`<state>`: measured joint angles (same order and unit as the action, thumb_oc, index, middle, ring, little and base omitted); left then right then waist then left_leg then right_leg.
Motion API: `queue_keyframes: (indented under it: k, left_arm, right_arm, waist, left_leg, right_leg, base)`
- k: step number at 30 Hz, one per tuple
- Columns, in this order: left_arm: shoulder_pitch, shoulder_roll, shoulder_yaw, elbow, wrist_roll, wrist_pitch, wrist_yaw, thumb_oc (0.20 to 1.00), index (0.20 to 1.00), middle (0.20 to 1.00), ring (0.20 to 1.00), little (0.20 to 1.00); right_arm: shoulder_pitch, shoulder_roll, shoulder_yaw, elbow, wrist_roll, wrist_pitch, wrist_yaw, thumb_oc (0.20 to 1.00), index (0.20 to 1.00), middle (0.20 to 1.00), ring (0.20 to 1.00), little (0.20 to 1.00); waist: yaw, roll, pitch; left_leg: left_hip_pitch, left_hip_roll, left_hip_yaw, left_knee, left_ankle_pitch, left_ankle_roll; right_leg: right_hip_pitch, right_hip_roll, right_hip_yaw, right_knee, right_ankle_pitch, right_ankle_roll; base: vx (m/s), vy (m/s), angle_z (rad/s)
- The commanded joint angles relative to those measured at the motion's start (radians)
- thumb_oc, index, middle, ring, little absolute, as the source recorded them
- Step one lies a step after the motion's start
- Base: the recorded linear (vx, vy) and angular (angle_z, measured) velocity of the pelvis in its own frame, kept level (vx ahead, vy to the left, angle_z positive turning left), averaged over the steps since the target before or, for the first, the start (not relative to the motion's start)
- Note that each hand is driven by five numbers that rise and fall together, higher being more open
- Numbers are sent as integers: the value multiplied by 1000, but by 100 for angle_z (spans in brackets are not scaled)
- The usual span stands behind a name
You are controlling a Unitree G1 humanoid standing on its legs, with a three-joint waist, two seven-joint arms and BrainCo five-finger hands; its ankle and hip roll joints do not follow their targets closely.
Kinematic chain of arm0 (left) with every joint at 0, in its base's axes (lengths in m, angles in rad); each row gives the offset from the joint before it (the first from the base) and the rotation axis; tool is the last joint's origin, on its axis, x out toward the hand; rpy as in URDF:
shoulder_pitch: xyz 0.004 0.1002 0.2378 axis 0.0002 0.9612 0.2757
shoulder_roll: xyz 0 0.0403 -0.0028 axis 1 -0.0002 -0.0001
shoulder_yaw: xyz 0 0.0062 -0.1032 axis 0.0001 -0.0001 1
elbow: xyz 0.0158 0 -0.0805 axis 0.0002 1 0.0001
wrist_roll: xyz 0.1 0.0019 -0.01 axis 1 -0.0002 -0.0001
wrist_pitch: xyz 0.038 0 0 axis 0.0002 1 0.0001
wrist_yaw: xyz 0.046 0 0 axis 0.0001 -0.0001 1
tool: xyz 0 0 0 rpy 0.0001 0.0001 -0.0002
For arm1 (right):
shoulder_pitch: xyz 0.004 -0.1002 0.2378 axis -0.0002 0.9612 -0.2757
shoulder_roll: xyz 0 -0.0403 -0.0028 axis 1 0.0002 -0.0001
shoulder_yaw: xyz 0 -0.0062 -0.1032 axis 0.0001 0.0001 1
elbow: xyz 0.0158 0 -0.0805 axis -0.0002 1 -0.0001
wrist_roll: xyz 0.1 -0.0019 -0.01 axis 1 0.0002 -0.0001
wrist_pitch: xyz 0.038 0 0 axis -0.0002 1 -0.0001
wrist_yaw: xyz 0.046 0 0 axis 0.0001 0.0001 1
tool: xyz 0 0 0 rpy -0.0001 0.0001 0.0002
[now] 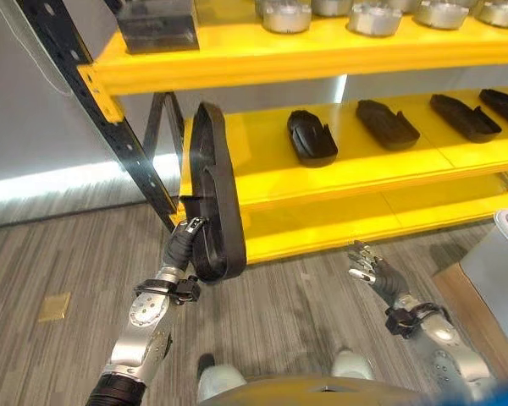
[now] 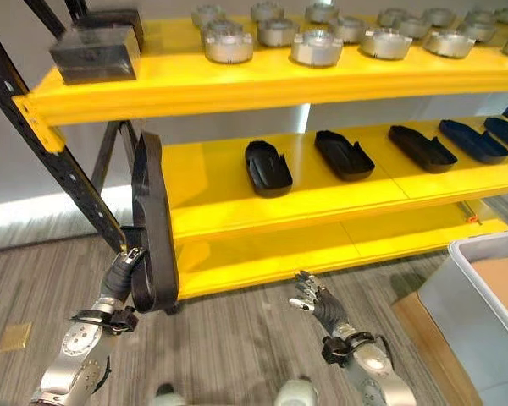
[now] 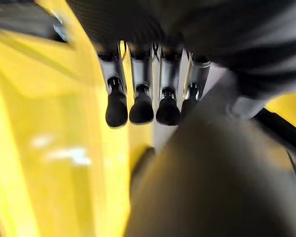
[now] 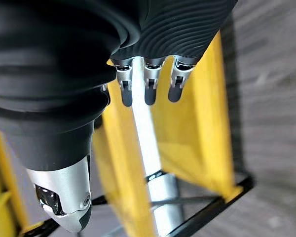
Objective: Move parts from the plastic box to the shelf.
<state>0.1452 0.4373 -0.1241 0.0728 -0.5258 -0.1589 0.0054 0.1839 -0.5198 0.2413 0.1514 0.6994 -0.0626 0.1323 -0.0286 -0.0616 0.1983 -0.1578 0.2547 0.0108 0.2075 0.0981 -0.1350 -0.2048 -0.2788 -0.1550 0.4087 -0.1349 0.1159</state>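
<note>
My left hand is shut on the lower end of a long black moulded part, which it holds upright in front of the left end of the yellow middle shelf. In the left wrist view the dark-tipped fingers curl beside the part, seen very close. Several black parts like it lie in a row on that shelf. My right hand hangs open and empty over the floor, below the shelf front. The pale plastic box stands at the far right.
The top shelf carries several silver round metal parts and a dark block. A black shelf upright slants down at the left. A low yellow shelf sits near the wood-pattern floor. Brown cardboard lies beside the box.
</note>
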Motion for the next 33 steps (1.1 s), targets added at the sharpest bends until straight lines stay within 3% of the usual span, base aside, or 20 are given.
queue_keyframes:
  k: [1, 2, 3, 4, 8, 14, 24, 33]
  left_arm:
    - [-59, 34, 39, -74, 12, -78, -9, 200, 200, 200, 200, 200]
    - [-59, 34, 38, -73, 12, -79, -9, 200, 200, 200, 200, 200]
    - [-26, 37, 51, -86, 10, -76, -16, 200, 200, 200, 200, 200]
    - [-31, 42, 44, -86, 9, -77, -22, 200, 200, 200, 200, 200]
    - [-10, 69, 54, -104, 3, -81, -36, 200, 200, 200, 200, 200]
    - [-16, 88, 53, -110, 17, -84, -28, 200, 200, 200, 200, 200]
    - [-118, 122, 16, -99, 74, -82, -15, 200, 200, 200, 200, 200]
    - [-330, 118, -74, 90, 90, -72, 33, 200, 200, 200, 200, 200]
  right_arm:
    - [-46, 51, -24, -71, 0, -78, -14, 1000, 1000, 1000, 1000, 1000]
    - [-46, 51, -24, -71, 0, -79, -14, 1000, 1000, 1000, 1000, 1000]
    - [-21, 70, -32, -74, 3, -76, -3, 1000, 1000, 1000, 1000, 1000]
    - [-20, 95, -39, -55, 4, -80, -8, 1000, 1000, 1000, 1000, 1000]
    - [0, 108, -51, -70, 7, -73, 5, 1000, 1000, 1000, 1000, 1000]
    - [-10, 115, -32, -55, 8, -60, 9, 1000, 1000, 1000, 1000, 1000]
    - [-29, 110, -8, -62, 9, -51, 24, 1000, 1000, 1000, 1000, 1000]
    - [-50, 88, 33, -66, 19, -35, 36, 1000, 1000, 1000, 1000, 1000]
  waist:
    - [32, 23, -2]
    - [31, 22, -1]
    - [33, 21, -8]
    - [37, 8, -9]
    - [33, -3, -28]
    - [25, -15, -29]
    - [8, -21, -34]
    - [-25, -22, -34]
  left_leg:
    - [-40, -69, -43, -160, 68, 2]
    - [-38, -71, -43, -160, 67, 2]
    - [-16, -69, -59, -131, 22, 20]
    - [-46, -100, -54, -70, -17, 26]
    - [-49, -119, -7, -19, -71, 43]
    - [-69, -128, 32, 51, -122, 57]
    - [-76, -128, 55, 76, -144, 60]
    - [-76, -115, 73, 67, -137, 55]
  right_leg:
    - [236, 86, 8, -147, 20, -1]
    - [237, 84, 8, -147, 19, 0]
    - [246, 82, 26, -137, 3, 9]
    - [277, 49, 39, -169, 28, 32]
    - [271, 5, 86, -216, 94, 61]
    - [269, -23, 104, -259, 125, 73]
    - [263, -31, 118, -282, 141, 81]
    - [239, -26, 138, -289, 151, 85]
  base:
    - [166, 53, 7]
    - [193, 73, -57]
    - [223, 138, -60]
    - [258, 180, -60]
    - [127, 140, -28]
    - [68, 90, -40]
    - [32, 22, -5]
    - [15, 2, -8]
